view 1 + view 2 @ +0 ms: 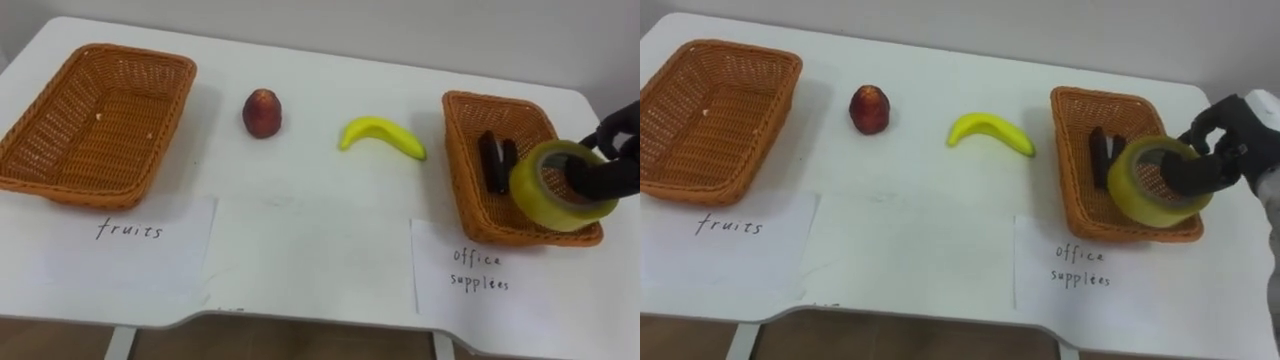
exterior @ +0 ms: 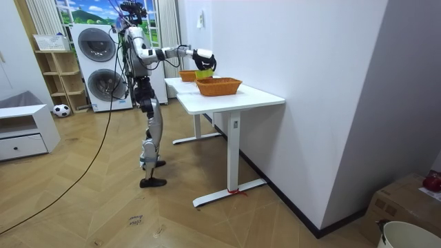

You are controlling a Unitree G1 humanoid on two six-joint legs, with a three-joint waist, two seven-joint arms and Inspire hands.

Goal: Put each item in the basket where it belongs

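Robot: stands at the long side of the table, one arm stretched out over it.
Table (image 1: 320,100): white; seen from the head camera it carries two baskets, two fruits and lettered paper sheets.
Washing machines (image 2: 103,65): two, stacked behind the robot, at 10 o'clock in the room view.
Fruit basket (image 1: 90,120): brown wicker, rectangular, at 9 o'clock on the table, with nothing in it.
Office basket (image 1: 495,98): matching wicker, at 3 o'clock on the table, well apart from the other basket.
Fruits sheet (image 1: 110,250): white paper at 6 o'clock from the fruit basket, touching its near rim.
Office sheet (image 1: 480,290): white paper at 6 o'clock from the office basket, with handwriting on it.
Right hand (image 1: 608,170): dark, coming in at 3 o'clock; its fingers are curled round the tape roll's band, some passing through the hole.
Tape roll (image 1: 535,195): yellowish and see-through, tilted on edge in the right hand, over the office basket's corner at 4 o'clock.
Banana (image 1: 382,135): yellow, lying on bare table at 9 o'clock from the office basket, near it but apart.
Red fruit (image 1: 262,112): round, upright, at 9 o'clock from the banana, between the banana and the fruit basket.
Black item (image 1: 497,160): long and narrow, lying inside the office basket just beside the tape roll at its 9 o'clock; what it is cannot be told.
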